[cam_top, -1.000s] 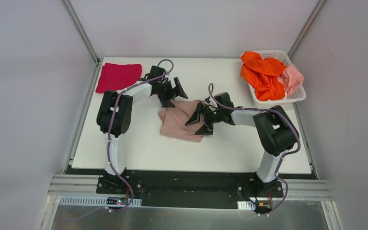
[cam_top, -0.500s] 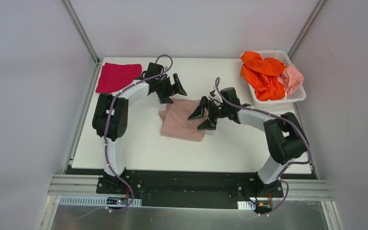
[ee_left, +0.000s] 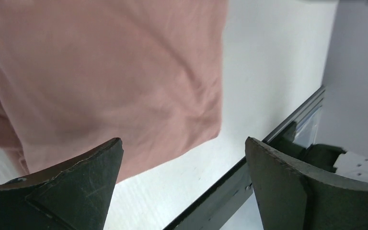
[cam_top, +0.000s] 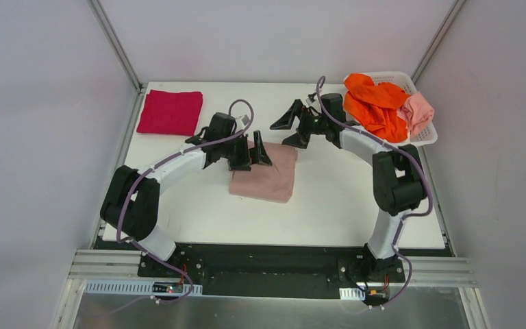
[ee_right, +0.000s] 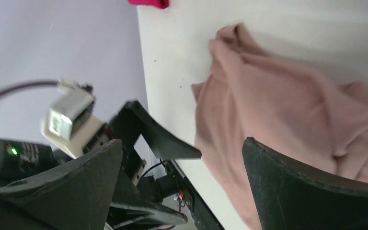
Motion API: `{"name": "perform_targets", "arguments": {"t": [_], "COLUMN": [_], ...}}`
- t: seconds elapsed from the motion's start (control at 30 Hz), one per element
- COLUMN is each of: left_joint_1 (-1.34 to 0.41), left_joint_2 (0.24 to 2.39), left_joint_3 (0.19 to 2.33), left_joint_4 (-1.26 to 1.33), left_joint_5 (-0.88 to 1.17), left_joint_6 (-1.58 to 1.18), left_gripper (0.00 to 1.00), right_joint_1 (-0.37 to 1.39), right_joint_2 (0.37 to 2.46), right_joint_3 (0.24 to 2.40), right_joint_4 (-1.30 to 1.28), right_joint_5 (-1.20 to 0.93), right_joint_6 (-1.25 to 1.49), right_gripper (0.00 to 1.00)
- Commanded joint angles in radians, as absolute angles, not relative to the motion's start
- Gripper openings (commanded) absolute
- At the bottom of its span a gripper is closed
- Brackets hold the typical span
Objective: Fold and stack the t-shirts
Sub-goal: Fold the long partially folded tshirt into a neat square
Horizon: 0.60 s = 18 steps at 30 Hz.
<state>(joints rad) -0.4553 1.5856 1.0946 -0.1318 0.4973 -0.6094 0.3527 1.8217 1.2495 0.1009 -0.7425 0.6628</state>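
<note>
A dusty-pink t-shirt lies folded in the middle of the table. My left gripper hovers open over its far left edge; in the left wrist view the pink cloth fills the space beyond the gripper, and nothing sits between the fingers. My right gripper stands open and empty behind the shirt, looking back at the pink t-shirt. A crimson t-shirt lies folded at the back left. Orange and salmon-pink t-shirts are heaped in the basket.
The white lattice basket stands at the back right corner, close to the right arm's forearm. Bare white table surrounds the pink shirt. The black front rail runs along the near table edge.
The right gripper has pulled away from the pink shirt's right side toward the back of the table. The left gripper has moved nearer, onto the shirt's far left edge. Both stayed open.
</note>
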Motion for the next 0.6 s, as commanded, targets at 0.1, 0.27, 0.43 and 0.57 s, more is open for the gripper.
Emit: {"name": "perform_targets", "arguments": {"t": [0.1, 0.27, 0.43, 0.57], "left_joint_1": [-0.463, -0.463, -0.463, -0.465], "left_joint_2": [1.602, 1.622, 1.584, 1.534], "left_joint_3": [0.895, 0.81, 0.738, 0.714], "left_joint_4": [-0.051, 0.021, 0.036, 0.038], "left_joint_5": [0.515, 0.555, 0.545, 0.534], "left_joint_6": [-0.63, -0.667, -0.683, -0.694], "left_gripper": [0.99, 0.99, 0.99, 0.99], "right_joint_1": [0.309, 0.305, 0.301, 0.301], "right_joint_2": [2.066, 2.144, 2.177, 2.183], "right_joint_3": [1.433, 1.447, 1.448, 1.465], "right_joint_4": [0.023, 0.006, -0.019, -0.025], "right_joint_5": [-0.674, -0.617, -0.588, -0.596], "right_joint_6": [0.617, 0.588, 0.57, 0.563], "right_gripper": [0.99, 0.99, 1.0, 1.0]}}
